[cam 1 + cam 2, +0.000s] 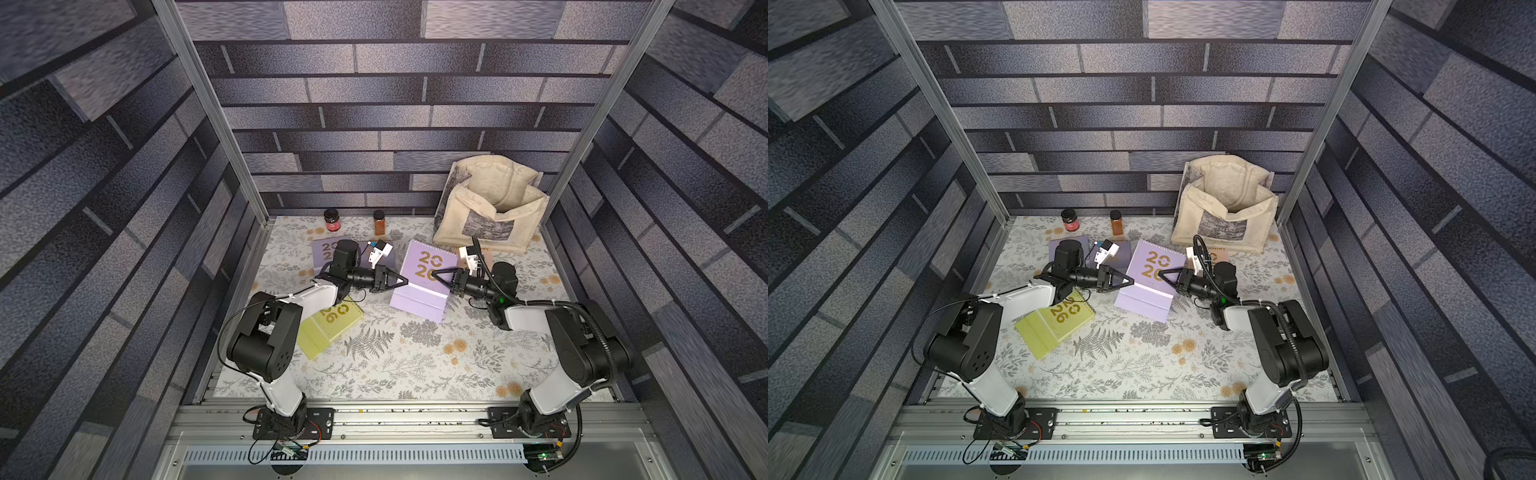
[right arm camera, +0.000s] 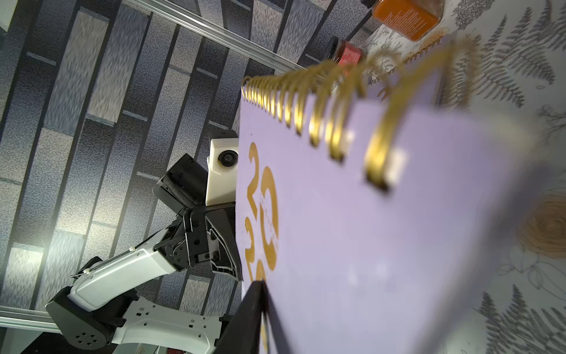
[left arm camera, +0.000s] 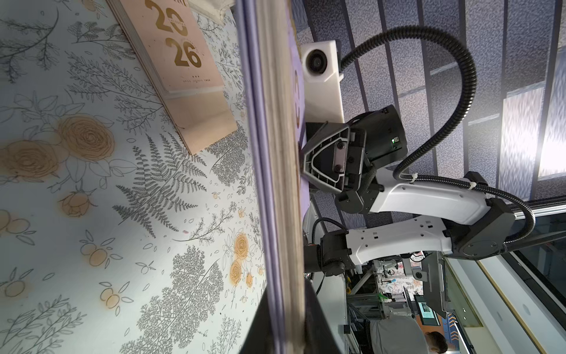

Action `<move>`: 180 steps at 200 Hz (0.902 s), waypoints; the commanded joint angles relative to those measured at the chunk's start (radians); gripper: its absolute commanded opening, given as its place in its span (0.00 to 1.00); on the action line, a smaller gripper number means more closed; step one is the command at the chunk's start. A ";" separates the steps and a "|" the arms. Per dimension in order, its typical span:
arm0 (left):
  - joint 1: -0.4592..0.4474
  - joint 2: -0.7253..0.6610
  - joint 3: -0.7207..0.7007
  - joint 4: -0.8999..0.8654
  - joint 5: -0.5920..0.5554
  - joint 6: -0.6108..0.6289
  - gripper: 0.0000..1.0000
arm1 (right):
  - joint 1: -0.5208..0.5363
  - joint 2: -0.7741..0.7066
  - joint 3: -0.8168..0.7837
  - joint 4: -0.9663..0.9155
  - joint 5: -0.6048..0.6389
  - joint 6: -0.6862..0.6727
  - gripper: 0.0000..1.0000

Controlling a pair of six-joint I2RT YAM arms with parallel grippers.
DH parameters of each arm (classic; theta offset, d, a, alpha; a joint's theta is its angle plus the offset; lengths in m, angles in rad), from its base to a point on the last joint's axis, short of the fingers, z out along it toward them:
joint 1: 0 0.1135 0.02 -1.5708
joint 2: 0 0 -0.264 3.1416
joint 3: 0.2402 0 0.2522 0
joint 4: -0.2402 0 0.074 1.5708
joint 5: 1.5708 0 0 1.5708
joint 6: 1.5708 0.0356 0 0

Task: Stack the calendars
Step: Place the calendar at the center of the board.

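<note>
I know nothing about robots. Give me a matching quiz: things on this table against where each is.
1 middle lavender spiral-bound paper calendar
2 yellow-green spiral-bound calendar
3 peach gold-lettered calendar
4 cream fabric tote bag

a standing open in the far corner
b held between left gripper and right gripper
c flat beside the tote
d flat, partly beneath the left arm

Pairs: 1-b, 2-d, 3-c, 4-a

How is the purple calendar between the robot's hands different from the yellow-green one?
The middle lavender calendar is pale purple; the yellow-green calendar is yellowish green. The middle lavender calendar is tipped up, with the left gripper pinching one edge and the right gripper at the opposite edge. The yellow-green calendar lies flat on the table, with no gripper on it, partly hidden under the left arm. Both are spiral-bound and show a gold 2026.
</note>
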 commanded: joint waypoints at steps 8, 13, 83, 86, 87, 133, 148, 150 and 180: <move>-0.007 -0.043 0.010 -0.005 0.016 0.049 0.00 | 0.020 -0.003 0.011 0.016 -0.006 -0.023 0.20; -0.005 -0.044 0.012 -0.014 0.013 0.051 0.00 | 0.019 -0.006 0.012 0.015 -0.007 -0.024 0.17; 0.060 -0.084 0.044 -0.196 -0.047 0.163 0.75 | 0.015 -0.094 0.021 -0.092 -0.012 -0.036 0.00; 0.064 -0.088 0.044 -0.207 -0.052 0.169 0.77 | 0.013 -0.103 0.024 -0.117 -0.011 -0.043 0.00; 0.066 -0.090 0.044 -0.210 -0.054 0.172 0.78 | 0.013 -0.105 0.026 -0.122 -0.011 -0.045 0.00; 0.160 -0.202 0.049 -0.366 -0.284 0.253 1.00 | 0.014 -0.244 0.044 -0.546 0.003 -0.238 0.00; 0.157 -0.241 0.049 -0.418 -0.402 0.290 1.00 | 0.042 -0.286 0.057 -0.771 0.061 -0.379 0.00; 0.156 -0.248 0.048 -0.424 -0.419 0.293 1.00 | 0.048 -0.289 0.058 -0.800 0.070 -0.394 0.00; 0.118 -0.332 0.021 -0.483 -0.662 0.335 1.00 | 0.107 -0.306 0.024 -0.879 0.115 -0.420 0.00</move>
